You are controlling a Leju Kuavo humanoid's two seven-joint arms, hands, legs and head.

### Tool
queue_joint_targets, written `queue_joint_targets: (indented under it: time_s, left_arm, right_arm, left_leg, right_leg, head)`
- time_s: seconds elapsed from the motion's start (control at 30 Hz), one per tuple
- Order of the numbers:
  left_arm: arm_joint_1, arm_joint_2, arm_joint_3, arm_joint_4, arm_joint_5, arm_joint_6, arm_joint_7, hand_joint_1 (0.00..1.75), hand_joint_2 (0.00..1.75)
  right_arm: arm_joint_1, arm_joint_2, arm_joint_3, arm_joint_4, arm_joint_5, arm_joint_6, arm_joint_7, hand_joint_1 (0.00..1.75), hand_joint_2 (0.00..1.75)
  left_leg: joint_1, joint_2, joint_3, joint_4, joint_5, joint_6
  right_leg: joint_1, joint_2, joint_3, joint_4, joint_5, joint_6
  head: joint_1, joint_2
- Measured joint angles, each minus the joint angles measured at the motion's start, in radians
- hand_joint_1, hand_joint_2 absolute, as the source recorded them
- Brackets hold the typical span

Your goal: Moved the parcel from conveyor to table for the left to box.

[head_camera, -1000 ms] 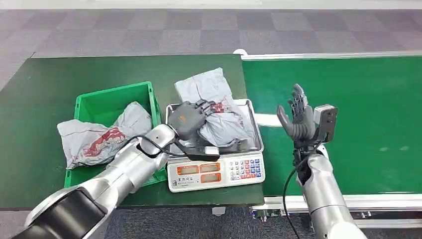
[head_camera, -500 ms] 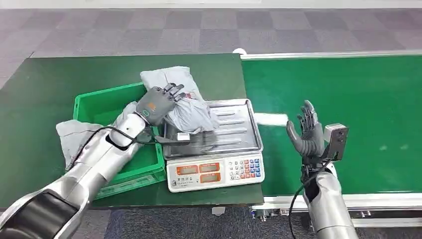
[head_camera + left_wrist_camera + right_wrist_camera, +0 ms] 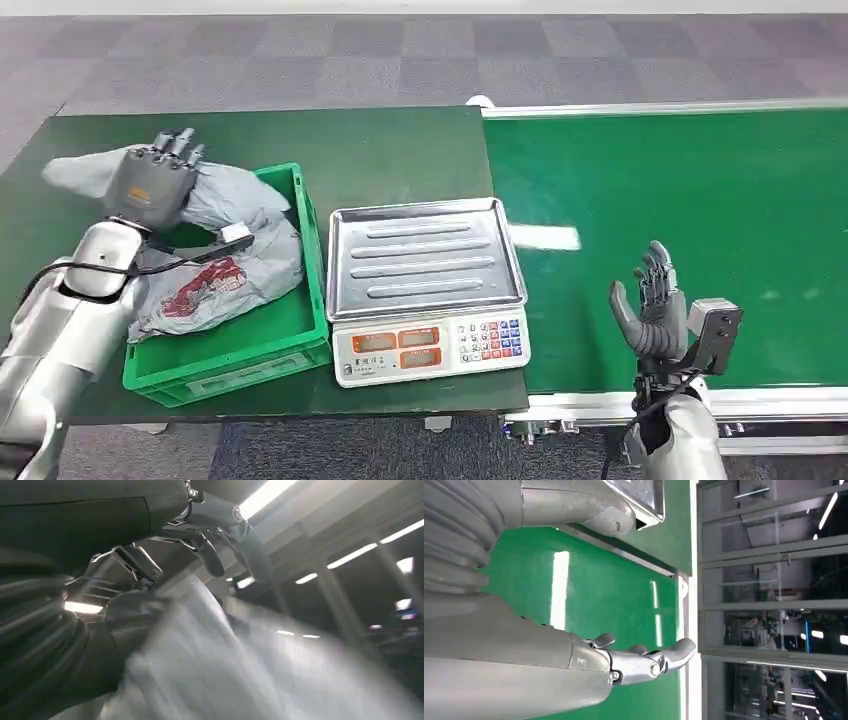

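The left hand [image 3: 152,180] gripped the grey parcel [image 3: 215,192] just past the far-left rim of the green box [image 3: 232,356], so the drop lay away from the scale [image 3: 427,290], while the right hand [image 3: 652,313] hung open above the conveyor [image 3: 700,190].

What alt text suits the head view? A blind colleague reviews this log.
The left hand holds a grey parcel above the far left edge of a green crate that already holds another grey parcel. Beside the crate stands a scale with a bare tray; the right hand, fingers apart, is raised over the green conveyor.
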Motion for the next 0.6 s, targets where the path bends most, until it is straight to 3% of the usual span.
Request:
queue_joint_targets:
  time_s: [0.13, 0.17, 0.2, 0.27, 0.43, 0.6]
  left_arm:
    - [0.101, 0.068, 0.134, -0.065, 0.024, -0.008, 0.0, 1.75, 1.75]
    - [0.115, 0.077, 0.154, -0.075, 0.025, -0.01, -0.001, 0.82, 1.75]
    - [0.127, 0.085, 0.171, -0.085, 0.025, -0.016, -0.002, 0.0, 1.75]
    - [0.151, 0.096, 0.201, -0.099, 0.057, -0.054, -0.031, 0.0, 1.75]
    - [0.256, 0.105, 0.294, -0.142, 0.353, -0.124, -0.26, 0.0, 1.75]
    - [0.302, 0.086, 0.327, -0.199, 0.526, -0.153, -0.372, 0.0, 1.75]
  right_arm:
    - [0.055, 0.0, -0.021, -0.038, -0.003, 0.002, -0.003, 0.0, 1.75]
    - [0.061, 0.0, -0.024, -0.044, -0.003, 0.002, -0.003, 0.0, 1.75]
    - [0.065, 0.0, -0.025, -0.05, -0.003, 0.002, -0.003, 0.0, 1.75]
    - [0.068, 0.0, -0.025, -0.057, -0.003, 0.004, -0.003, 0.0, 1.75]
    - [0.065, 0.0, -0.026, -0.061, 0.008, 0.012, -0.002, 0.0, 1.75]
    - [0.042, 0.0, -0.026, -0.061, 0.015, 0.009, 0.0, 0.0, 1.75]
  left_leg:
    - [0.0, 0.002, 0.0, 0.0, -0.001, -0.002]
    - [0.0, 0.001, 0.0, 0.0, -0.001, -0.002]
    - [0.0, 0.001, 0.0, 0.0, -0.001, -0.002]
    - [0.0, 0.001, 0.0, 0.0, -0.001, -0.002]
    - [0.0, 0.003, 0.001, 0.0, -0.002, -0.002]
    - [0.0, 0.0, 0.001, 0.0, -0.001, -0.002]
  right_leg:
    - [0.0, 0.002, -0.002, 0.0, -0.001, -0.001]
    - [0.0, 0.002, -0.001, 0.0, -0.001, -0.001]
    - [0.0, 0.001, -0.001, 0.0, -0.001, -0.001]
    - [0.0, 0.001, 0.0, 0.0, -0.001, -0.001]
    - [0.0, 0.002, -0.001, 0.0, -0.001, -0.001]
    - [0.0, -0.001, 0.0, 0.0, -0.001, -0.001]
  head:
    - [0.0, 0.0]
    - [0.0, 0.0]
    - [0.0, 0.0]
    - [0.0, 0.0]
    - [0.0, 0.0]
    - [0.0, 0.0]
